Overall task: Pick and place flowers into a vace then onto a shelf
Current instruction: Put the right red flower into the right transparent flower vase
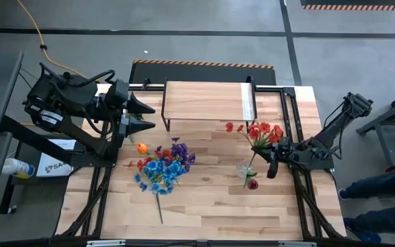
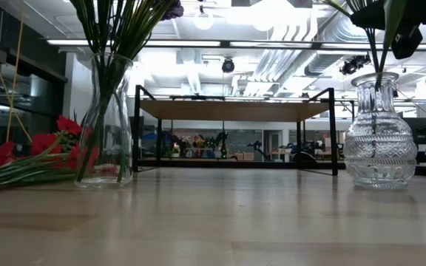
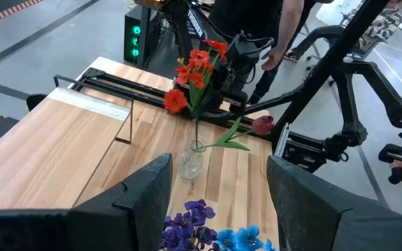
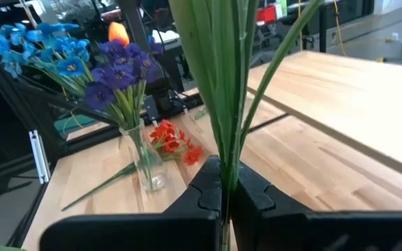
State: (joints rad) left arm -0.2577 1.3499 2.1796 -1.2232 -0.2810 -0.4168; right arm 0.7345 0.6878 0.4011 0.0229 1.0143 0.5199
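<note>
High view: no legible writing; left tool (image 1: pixel 158 114) hovers beside the shelf (image 1: pixel 204 101), fingers apart, nothing held; right tool (image 1: pixel 274 160) clamps the red flowers (image 1: pixel 260 133) over a vase (image 1: pixel 245 167). Low view: shelf behind two glass vases on the tabletop (image 2: pixel 213 222). Right wrist view: fingers (image 4: pixel 208 188) pinched on green stems; blue-purple bunch (image 4: pixel 100 70) in another vase.

Clear ribbed glass vase (image 2: pixel 376 133), light-wood shelf (image 1: pixel 203 100)

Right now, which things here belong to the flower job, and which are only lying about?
Job: red flowers, right gripper holding them, glass vase, blue and purple flowers, shelf.
Lying about: plastic bottle, yellow cable.
</note>
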